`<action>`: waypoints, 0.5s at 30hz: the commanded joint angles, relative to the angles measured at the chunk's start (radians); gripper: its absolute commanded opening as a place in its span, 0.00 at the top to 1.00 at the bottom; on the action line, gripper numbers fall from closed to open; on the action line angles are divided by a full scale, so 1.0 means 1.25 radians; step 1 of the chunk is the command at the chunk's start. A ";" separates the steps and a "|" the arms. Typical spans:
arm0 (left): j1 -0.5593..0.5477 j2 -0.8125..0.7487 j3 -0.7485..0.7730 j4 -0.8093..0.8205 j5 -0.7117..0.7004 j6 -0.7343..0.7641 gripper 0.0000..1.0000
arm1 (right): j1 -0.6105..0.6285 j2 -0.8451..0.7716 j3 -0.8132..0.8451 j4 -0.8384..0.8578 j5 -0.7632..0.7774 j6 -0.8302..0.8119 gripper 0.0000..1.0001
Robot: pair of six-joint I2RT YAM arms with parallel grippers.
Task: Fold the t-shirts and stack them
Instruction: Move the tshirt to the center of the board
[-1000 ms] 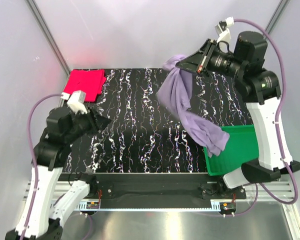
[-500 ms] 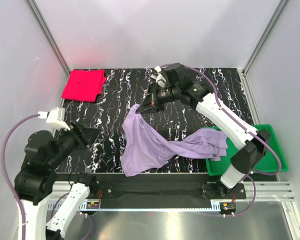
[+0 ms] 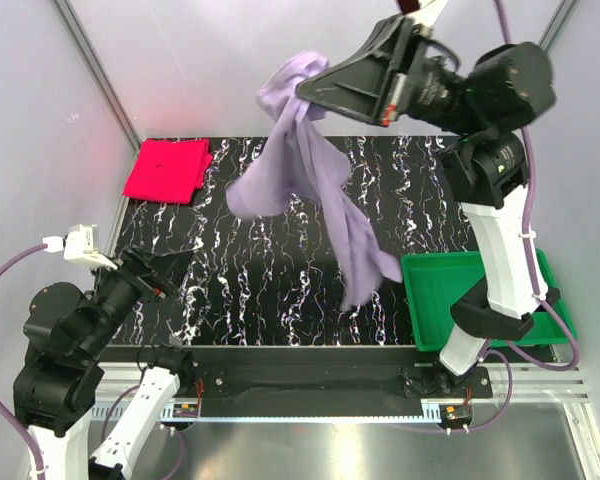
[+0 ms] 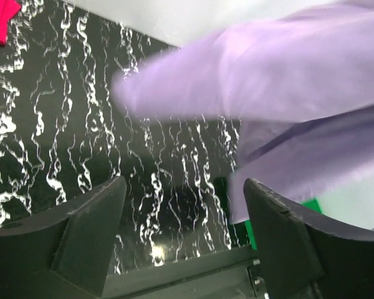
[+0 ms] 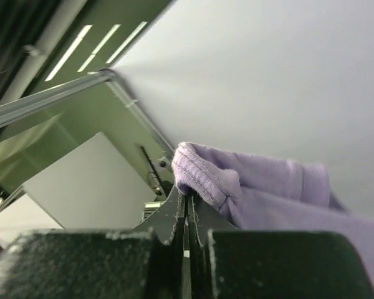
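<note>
Top external view: the right fingers (image 3: 325, 85) are pinched tight on a bunched edge of the purple shirt (image 3: 315, 175). They hold it high over the back of the desk (image 3: 260, 290), so the cloth hangs free and can drop open. Its lower end dangles near the left rim of the green tray (image 3: 460, 258) (whether it brushes the desk I cannot tell). From the right wrist, the fingers meet with only a hemmed fold between them.

The left fingers (image 3: 170, 265) stand wide apart and hold nothing. They sit well above the desk at the near left, pointed toward the hanging cloth, likely ready to catch a second corner, which spreading it flat would need. The pink shirt (image 3: 167, 168) lies folded square in the far left corner, well apart, probably as the base of the stack.
</note>
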 commanded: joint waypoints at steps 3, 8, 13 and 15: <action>0.002 0.008 0.006 0.066 -0.032 -0.005 0.11 | 0.007 0.041 0.024 0.150 -0.024 0.099 0.98; 0.000 -0.007 0.018 0.038 -0.051 -0.001 0.08 | 0.004 -0.116 -0.370 0.101 0.066 -0.016 0.94; 0.000 0.001 0.020 -0.025 -0.056 0.003 0.07 | -0.031 -0.252 -0.719 -0.147 0.215 -0.144 0.94; 0.002 0.022 0.005 -0.041 -0.025 0.008 0.10 | -0.054 -0.280 -0.805 -0.189 0.244 -0.166 0.94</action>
